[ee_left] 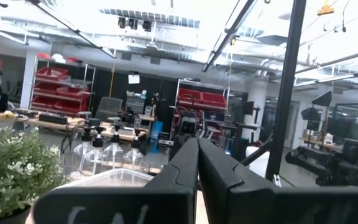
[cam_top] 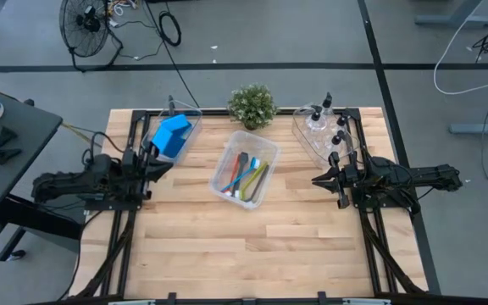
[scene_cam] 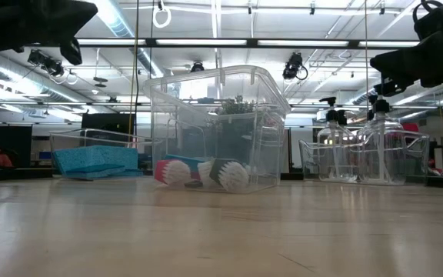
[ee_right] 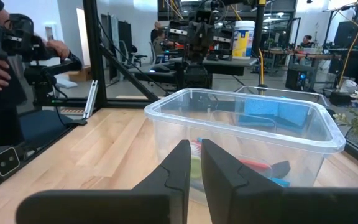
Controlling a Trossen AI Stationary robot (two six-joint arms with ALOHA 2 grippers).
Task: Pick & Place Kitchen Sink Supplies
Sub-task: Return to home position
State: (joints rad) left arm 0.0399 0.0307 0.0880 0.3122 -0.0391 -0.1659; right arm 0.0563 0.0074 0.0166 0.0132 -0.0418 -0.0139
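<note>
Sponges (cam_top: 173, 135), brushes (cam_top: 246, 175), bottles (cam_top: 324, 127) binned — left tool (cam_top: 164, 163), right tool (cam_top: 317, 180) closed

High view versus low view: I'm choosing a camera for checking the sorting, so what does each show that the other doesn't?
Only the high view: coloured handles of the thin long-handled brushes; the whole left gripper and right gripper, at the sides of the wooden table. Only the low view: ceiling lights. Both: flat blue rectangular sponges, small clear pump bottles, the clear plastic middle bin.
</note>
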